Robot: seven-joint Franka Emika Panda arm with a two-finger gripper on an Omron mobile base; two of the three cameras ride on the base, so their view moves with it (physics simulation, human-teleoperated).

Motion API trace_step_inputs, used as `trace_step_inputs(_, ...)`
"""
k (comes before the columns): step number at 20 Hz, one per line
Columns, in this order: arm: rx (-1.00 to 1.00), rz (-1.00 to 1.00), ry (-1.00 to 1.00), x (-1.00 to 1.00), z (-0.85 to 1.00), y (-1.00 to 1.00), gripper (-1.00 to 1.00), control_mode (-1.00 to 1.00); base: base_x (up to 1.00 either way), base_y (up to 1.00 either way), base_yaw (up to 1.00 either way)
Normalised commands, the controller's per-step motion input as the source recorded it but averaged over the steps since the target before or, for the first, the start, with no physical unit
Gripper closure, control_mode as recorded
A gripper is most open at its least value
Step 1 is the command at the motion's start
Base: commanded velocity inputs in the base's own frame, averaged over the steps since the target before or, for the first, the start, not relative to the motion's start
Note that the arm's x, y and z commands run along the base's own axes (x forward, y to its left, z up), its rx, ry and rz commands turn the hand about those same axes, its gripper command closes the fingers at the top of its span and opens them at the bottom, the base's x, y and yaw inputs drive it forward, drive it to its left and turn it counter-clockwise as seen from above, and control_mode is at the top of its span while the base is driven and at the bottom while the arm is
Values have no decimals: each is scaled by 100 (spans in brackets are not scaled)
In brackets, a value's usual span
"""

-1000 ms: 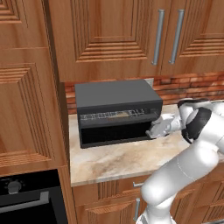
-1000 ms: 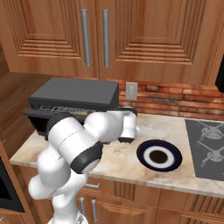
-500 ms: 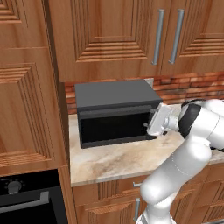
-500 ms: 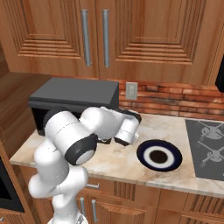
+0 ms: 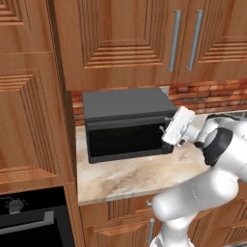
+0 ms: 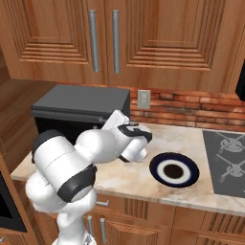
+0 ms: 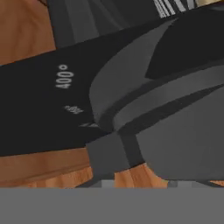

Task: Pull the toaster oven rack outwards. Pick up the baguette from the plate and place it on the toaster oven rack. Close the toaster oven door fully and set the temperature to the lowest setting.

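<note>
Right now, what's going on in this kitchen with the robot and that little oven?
The white arm has its gripper pressed up against the right front of the toaster oven, at the control strip. The hand view shows a grey temperature knob close up beside a 400 degree mark. The toaster oven door looks closed. The plate on the counter beside the arm has no baguette on it. Whether the jaws are closed on the knob is unclear.
</note>
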Motion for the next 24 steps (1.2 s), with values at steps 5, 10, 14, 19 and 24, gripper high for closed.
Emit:
trace_step_inputs(5,10,-15,40,80,98,0,-100,-100,0,0,0)
trace_step_inputs(10,6,-18,39,88,83,0,-100,-100,0,0,0)
trace_step_inputs(14,5,-18,38,99,68,0,-100,-100,0,0,0)
trace_step_inputs(19,4,-16,31,100,51,1,-100,-100,0,0,0)
trace_step_inputs(24,6,-13,25,100,36,0,-100,-100,0,0,0)
